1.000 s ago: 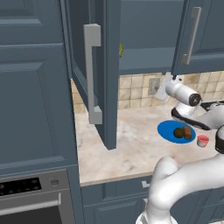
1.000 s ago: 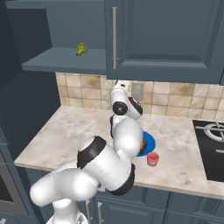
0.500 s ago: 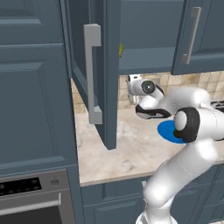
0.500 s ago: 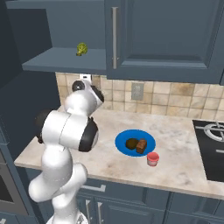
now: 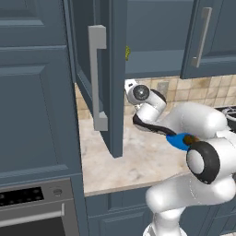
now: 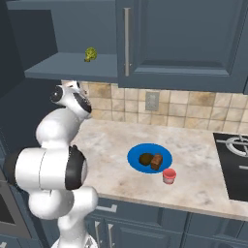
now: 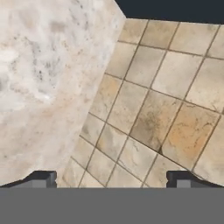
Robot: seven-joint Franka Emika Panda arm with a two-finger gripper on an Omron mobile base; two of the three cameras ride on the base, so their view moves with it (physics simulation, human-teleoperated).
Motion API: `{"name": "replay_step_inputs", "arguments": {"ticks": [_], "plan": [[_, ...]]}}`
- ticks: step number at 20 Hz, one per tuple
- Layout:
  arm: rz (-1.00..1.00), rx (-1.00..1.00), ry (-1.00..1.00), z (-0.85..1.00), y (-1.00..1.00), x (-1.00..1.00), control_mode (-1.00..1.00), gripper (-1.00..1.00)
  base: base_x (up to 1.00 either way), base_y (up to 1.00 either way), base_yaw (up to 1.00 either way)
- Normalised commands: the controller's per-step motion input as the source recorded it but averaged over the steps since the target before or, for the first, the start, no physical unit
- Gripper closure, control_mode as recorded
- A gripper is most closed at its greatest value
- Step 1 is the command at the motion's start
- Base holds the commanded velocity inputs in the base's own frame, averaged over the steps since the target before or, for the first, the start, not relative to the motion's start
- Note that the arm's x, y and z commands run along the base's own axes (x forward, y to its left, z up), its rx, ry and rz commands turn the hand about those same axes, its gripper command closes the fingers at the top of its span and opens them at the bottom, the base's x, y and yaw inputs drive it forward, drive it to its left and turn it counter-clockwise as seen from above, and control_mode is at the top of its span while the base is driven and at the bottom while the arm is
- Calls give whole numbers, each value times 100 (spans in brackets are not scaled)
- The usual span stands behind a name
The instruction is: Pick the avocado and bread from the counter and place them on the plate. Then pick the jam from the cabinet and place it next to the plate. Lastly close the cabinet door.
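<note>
The blue plate lies on the beige counter with the round dark avocado and the brown bread side by side on it. A red jam jar stands on the counter just off the plate's front right rim. The cabinet is open, and its door swings out over the counter's left end. My gripper is open and holds nothing. It hangs by the door's far edge, left of the plate, and faces the tiled backsplash and the counter.
A small yellow-green object sits on the cabinet shelf. Neighbouring closed doors with bar handles hang to the right. A black stovetop bounds the counter on the right. Tall cabinets and an oven stand at the left.
The arm has swung left, away from the plate and jam, up toward the open cabinet door. The gripper stayed open. Food and jam have not moved.
</note>
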Motion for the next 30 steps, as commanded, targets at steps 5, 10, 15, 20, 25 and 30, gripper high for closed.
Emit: {"name": "replay_step_inputs", "arguments": {"ticks": [5,10,15,20,25,30], "plan": [[-2,-32,0,0,30,-65,-100,-100,0,0,0],[-1,-13,0,-3,-6,-66,-100,-100,0,0,0],[0,-3,0,-13,-34,-66,-100,-100,0,0,0],[0,0,0,-13,-31,-59,-100,-100,0,0,0],[-1,0,0,-23,-19,-56,-100,-100,0,0,0],[0,0,0,-23,-16,-64,-100,-100,0,0,0]]}}
